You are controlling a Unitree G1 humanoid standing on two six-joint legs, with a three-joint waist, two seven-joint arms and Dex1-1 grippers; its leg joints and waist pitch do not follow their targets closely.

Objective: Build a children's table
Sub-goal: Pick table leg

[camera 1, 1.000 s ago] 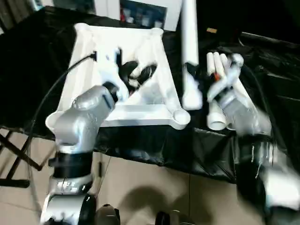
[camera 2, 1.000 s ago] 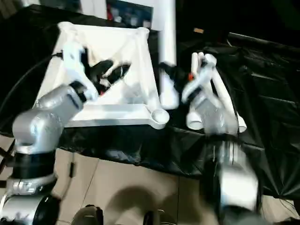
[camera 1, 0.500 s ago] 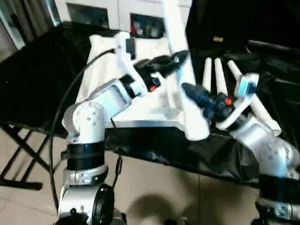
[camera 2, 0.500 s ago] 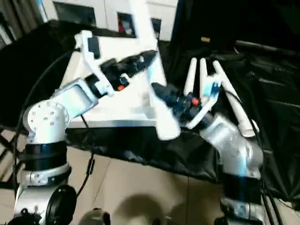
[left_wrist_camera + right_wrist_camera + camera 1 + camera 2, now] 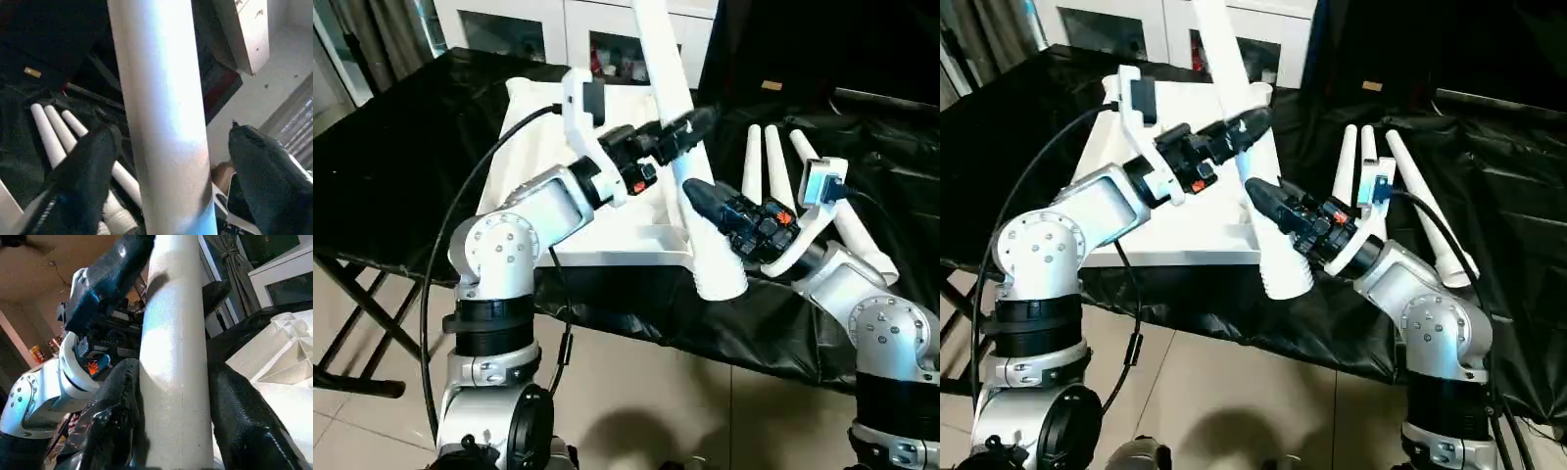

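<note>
While clamped between right fingers [image 5: 115, 406], left fingers [image 5: 85, 171] apart: long white tapered leg [image 5: 680, 137].

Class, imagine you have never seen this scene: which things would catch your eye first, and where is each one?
A long white leg slants up across the middle, gripped near its thick end by the right gripper, with the left gripper open around it higher up. Behind it the white tabletop lies on black sheeting, and three spare legs lie to its right.
</note>
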